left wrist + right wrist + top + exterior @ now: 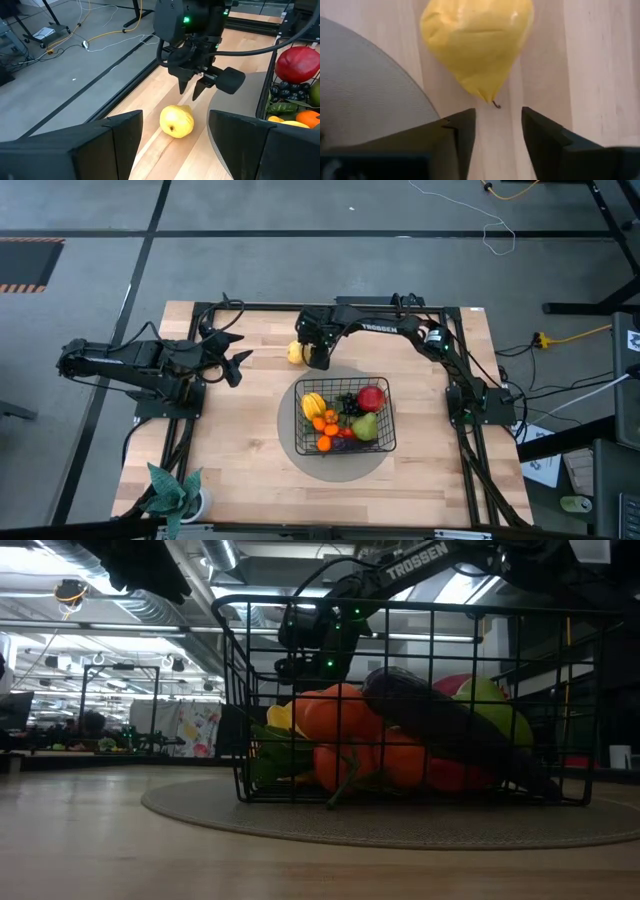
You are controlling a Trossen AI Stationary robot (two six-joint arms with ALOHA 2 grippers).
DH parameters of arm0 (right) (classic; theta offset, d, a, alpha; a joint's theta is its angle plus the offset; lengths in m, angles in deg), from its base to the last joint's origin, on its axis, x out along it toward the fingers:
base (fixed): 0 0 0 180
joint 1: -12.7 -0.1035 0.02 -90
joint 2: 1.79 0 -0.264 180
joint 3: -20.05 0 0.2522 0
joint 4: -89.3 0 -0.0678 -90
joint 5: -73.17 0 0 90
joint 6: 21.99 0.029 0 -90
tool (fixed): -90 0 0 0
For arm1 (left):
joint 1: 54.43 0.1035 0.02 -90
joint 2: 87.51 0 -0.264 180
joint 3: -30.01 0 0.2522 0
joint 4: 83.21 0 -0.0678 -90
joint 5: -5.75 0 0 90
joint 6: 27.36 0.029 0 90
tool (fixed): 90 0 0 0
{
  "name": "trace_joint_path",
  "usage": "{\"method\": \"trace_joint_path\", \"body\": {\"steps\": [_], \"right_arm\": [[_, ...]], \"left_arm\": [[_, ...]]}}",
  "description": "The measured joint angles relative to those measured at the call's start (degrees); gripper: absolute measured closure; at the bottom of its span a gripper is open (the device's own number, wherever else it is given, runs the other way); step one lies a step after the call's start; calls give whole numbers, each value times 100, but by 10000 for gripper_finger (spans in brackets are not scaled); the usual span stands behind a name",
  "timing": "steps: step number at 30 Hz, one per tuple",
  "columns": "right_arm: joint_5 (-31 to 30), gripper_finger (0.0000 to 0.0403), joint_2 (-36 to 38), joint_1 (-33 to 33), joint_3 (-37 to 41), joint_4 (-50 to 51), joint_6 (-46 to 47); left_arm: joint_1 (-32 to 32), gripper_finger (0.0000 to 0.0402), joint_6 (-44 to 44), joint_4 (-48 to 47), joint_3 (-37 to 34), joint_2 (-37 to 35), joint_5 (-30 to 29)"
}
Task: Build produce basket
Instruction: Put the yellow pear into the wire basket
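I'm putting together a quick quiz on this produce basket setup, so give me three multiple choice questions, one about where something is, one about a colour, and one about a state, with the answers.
1. Where is the yellow pear?
A. in the basket
B. on the bare wooden table beside the round mat
C. held in the air by the left gripper

2. What colour is the round fruit at the basket's far right corner, seen from above?
A. red
B. blue
C. white

3. How do the right gripper's fingers stand?
A. shut on the pear
B. shut on the basket's rim
C. apart and empty, just above the pear

Answers: 1 B, the pear lies on the wood by the mat. 2 A, the red apple shows there. 3 C, the left wrist view shows a gap below the fingers.
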Motion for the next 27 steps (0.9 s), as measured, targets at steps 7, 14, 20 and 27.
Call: {"method": "trace_joint_path", "body": {"steps": [7, 14, 20, 27], "right_arm": [[9, 181, -94, -6, 4, -247, -75], [14, 167, -94, -3, 4, -330, -209], [19, 167, -189, -67, 2, -362, -222], [-414, 167, -411, -190, 12, -784, -223]], "left_arm": [[0, 184, 0, 0, 0, 1, 0], [0, 184, 0, 1, 0, 1, 0], [1, 184, 0, 1, 0, 0, -1], [1, 184, -2, 15, 0, -3, -1]]}}
